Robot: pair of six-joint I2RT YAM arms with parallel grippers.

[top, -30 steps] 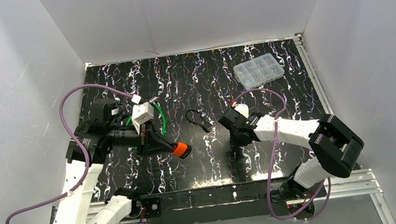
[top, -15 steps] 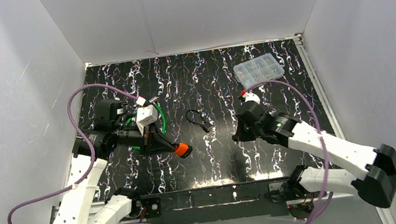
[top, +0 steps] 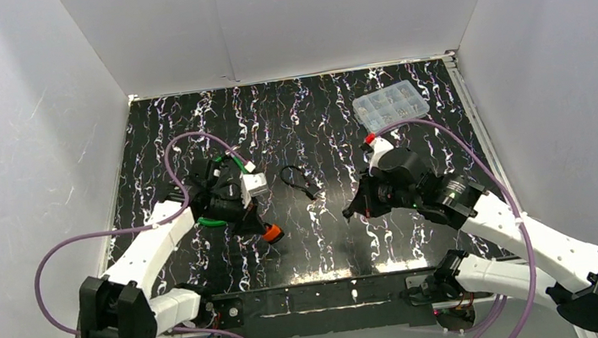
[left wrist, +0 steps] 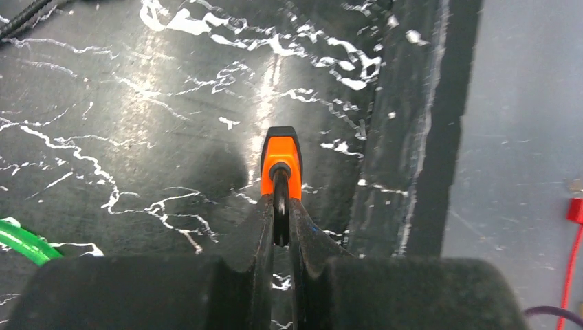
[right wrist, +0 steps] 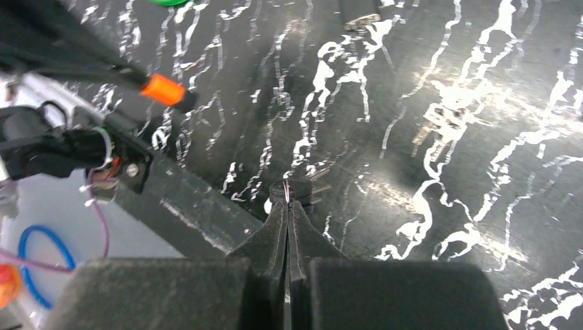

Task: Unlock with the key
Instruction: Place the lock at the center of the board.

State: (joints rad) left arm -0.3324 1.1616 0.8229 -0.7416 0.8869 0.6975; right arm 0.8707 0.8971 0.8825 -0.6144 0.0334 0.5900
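the left pincer [left wrist: 280, 218] is clamping narrowly on the dark loop at the top of the lock [left wrist: 280, 155], holding its orange body out ahead of the fingertips and clear of the tabletop [top: 308, 125]. the right pincer [right wrist: 287, 198] is pinching down tight on the key [right wrist: 287, 190], of which only a thin pale sliver is showing past the tips. lock and key are sitting well apart, with bare tabletop between them.

the main risk is lying in that thin hold on the key: so little metal is poking out that, meeting the keyway at an angle, it is likely to twist or get pushed back between the pads. the lock, held only by its rounded loop, is liable to swing or pivot as the key presses in. the keyway itself is not showing in any view, so its facing cannot be told.

the lock body is looking blocky, smooth and matte, with softened corners. the tabletop is glossy black, veined with white like marble, and is throwing glare. a limp black cord [top: 298, 179] is lying between the arms, a green cable [left wrist: 24, 240] is curving by the left arm, and a clear compartmented box [top: 390, 106] is sitting far back.
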